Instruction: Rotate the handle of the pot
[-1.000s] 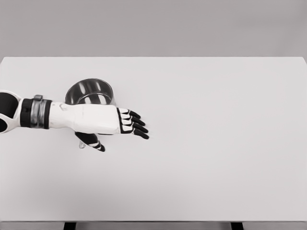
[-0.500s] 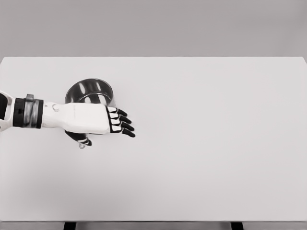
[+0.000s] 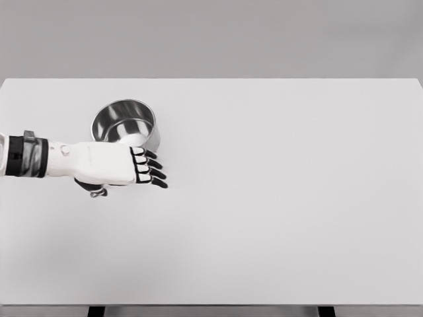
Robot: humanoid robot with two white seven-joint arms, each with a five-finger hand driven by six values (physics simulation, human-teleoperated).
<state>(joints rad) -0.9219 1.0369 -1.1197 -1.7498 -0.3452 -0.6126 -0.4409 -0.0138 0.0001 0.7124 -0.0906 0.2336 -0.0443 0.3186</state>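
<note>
While the left hand (image 3: 125,166) hovers over its handle, pot (image 3: 125,123) sits near table (image 3: 277,198) edge.

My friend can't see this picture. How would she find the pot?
Look at the big white table, on its left side. Just behind the robot's left hand stands a round, shiny metal pot, open on top, the only object on the table.

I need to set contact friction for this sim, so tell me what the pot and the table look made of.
Pot: looks like polished metal, probably steel; its wall and inside show bright mirror-like highlights and dark reflections. Table: a matte white or pale grey surface with no grain and no glare, possibly laminate or painted board; the render leaves that open.
</note>
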